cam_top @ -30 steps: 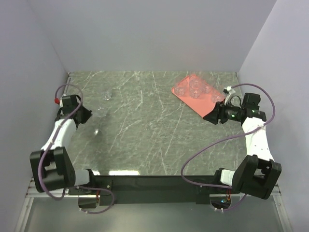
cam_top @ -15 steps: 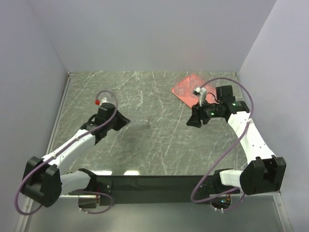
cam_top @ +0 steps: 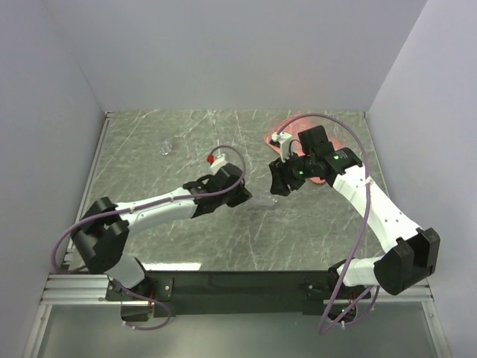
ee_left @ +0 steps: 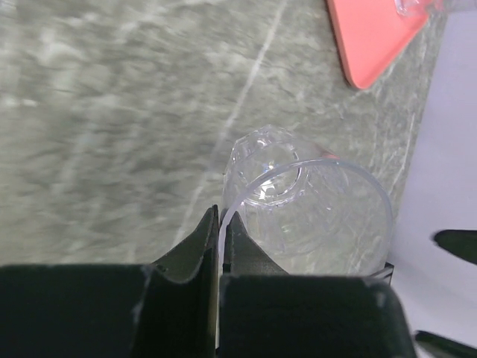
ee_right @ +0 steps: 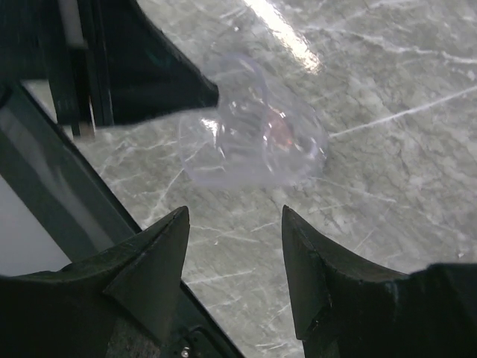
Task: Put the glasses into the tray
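My left gripper (cam_top: 246,198) is at the table's middle, shut on the rim of a clear glass (ee_left: 305,216) and holding it tipped on its side above the marble. My right gripper (cam_top: 277,183) is open and empty, just right of it. In the right wrist view the same glass (ee_right: 253,142) lies just beyond the open right gripper (ee_right: 235,246), apart from both fingers. The salmon-pink tray (cam_top: 292,124) sits at the back right, mostly hidden by my right arm. Its corner (ee_left: 373,37) shows in the left wrist view. Another glass (cam_top: 164,147) stands at the back left.
Grey walls close the table on the left, back and right. The black front rail (cam_top: 238,283) with both arm bases runs along the near edge. A purple cable (cam_top: 335,123) loops over the tray area.
My left arm has swung from the left edge to the centre, carrying a glass. My right arm has moved left from beside the tray to meet it.
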Tool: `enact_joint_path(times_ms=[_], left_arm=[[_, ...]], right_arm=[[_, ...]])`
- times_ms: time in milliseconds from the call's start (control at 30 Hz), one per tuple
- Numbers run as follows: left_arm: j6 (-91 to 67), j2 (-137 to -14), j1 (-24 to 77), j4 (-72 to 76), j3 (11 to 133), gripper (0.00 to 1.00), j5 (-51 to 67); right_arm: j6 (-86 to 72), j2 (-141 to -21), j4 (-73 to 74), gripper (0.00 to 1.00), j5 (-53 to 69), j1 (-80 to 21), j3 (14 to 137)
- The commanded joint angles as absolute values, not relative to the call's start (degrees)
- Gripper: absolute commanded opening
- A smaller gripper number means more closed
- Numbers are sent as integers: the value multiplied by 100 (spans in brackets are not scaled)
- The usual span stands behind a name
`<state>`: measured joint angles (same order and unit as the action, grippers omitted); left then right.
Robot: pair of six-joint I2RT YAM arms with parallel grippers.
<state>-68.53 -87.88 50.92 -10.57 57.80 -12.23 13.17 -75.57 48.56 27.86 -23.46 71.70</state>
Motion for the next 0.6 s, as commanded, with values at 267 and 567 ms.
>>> enact_joint_path(times_ms=[267,567], left_arm=[[-7453,-9658,5765,-1449,7154,0,-1784],[-7567,-9721,5915,-1661,7365,0,-1951]], right_arm=[[563,-7611,4456,55,1250,-2663,7023],[536,-7822,4386,43,510,-2689,6908]])
